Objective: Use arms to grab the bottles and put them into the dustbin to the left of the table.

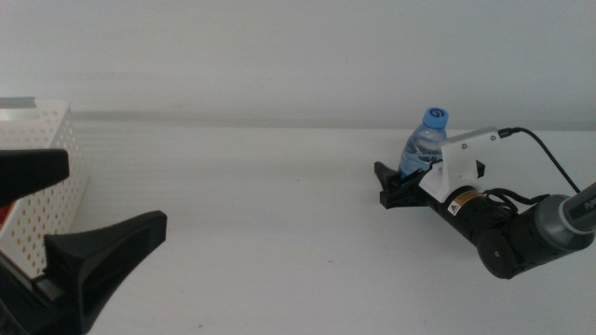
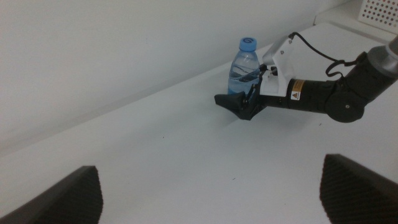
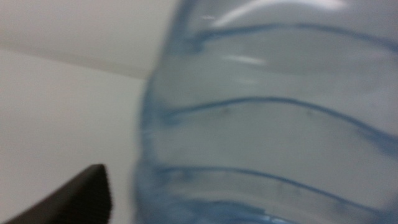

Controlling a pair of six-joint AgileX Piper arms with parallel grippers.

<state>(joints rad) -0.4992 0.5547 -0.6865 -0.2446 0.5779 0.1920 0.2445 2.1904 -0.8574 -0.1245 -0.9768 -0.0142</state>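
Note:
The small clear water bottle (image 1: 426, 141) with a blue cap stands upright on the white table (image 1: 261, 214), right of centre. My right gripper (image 1: 384, 184) reaches in from the right, its dark jaws lying either side of the bottle's base. In the right wrist view the bottle (image 3: 267, 124) fills the picture, and a thin gap shows between it and the one visible finger (image 3: 74, 199). The left wrist view shows the same bottle (image 2: 244, 68) and right gripper (image 2: 233, 107). My left gripper (image 1: 116, 191) hangs open at the left, beside the white perforated dustbin (image 1: 51, 200).
A black cable (image 1: 549, 154) loops behind the right arm's wrist. A corner of a white perforated basket (image 2: 380, 11) shows at the edge of the left wrist view. A white wall (image 1: 279, 56) backs the table.

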